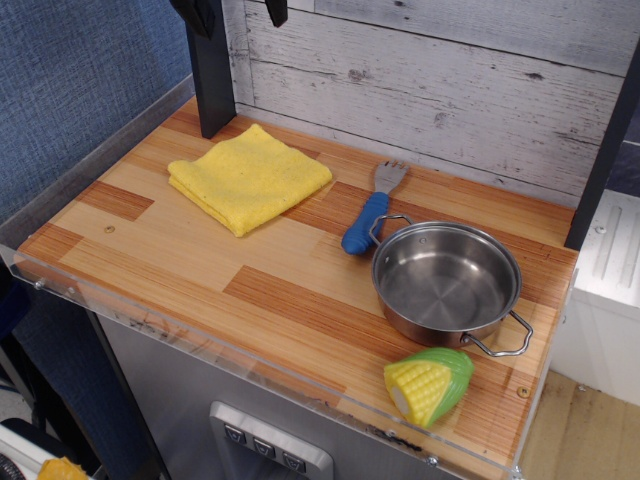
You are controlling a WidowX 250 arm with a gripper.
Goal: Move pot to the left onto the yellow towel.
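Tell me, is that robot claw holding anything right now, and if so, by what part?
Nothing is held. Only the gripper's dark tips show at the top edge, high above the table. The pot sits untouched beside the fork, apart from the yellow towel.

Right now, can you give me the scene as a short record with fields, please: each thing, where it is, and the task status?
surface: wooden table
pot: right side, upright, empty, resting on the wood
towel: yellow, folded, back left, nothing on it
fork: blue handle, between towel and pot, handle end close to the pot's rear loop handle
toy corn: front right, just in front of the pot
end effector: dark parts at the top edge, high above the towel, open or shut unclear
task status: pot not yet on the towel
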